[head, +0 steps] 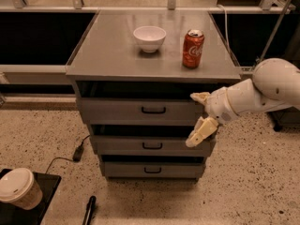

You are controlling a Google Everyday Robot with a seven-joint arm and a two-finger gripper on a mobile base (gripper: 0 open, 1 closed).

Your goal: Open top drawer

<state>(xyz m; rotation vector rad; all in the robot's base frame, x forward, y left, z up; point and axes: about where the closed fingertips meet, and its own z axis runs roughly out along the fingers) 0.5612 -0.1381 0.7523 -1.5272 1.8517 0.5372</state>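
Note:
The top drawer (117, 111) is the uppermost of three grey metal drawers in the cabinet, with a small black loop handle (153, 110) at the middle of its front. Its front stands about in line with the two drawers below. My gripper (199, 116) is open, on a white arm coming in from the right. It hangs in front of the right end of the top drawer's front, to the right of the handle and apart from it. One finger (200, 97) is level with the drawer's top edge and the other (200, 133) points down toward the middle drawer (122, 146).
A white bowl (149, 37) and a red soda can (193, 48) stand on the cabinet top (108, 55). The bottom drawer (126, 170) sits near the floor. A lidded paper cup (18, 187) is at the lower left, with a black pen (88, 210) and a cable (77, 151) on the floor.

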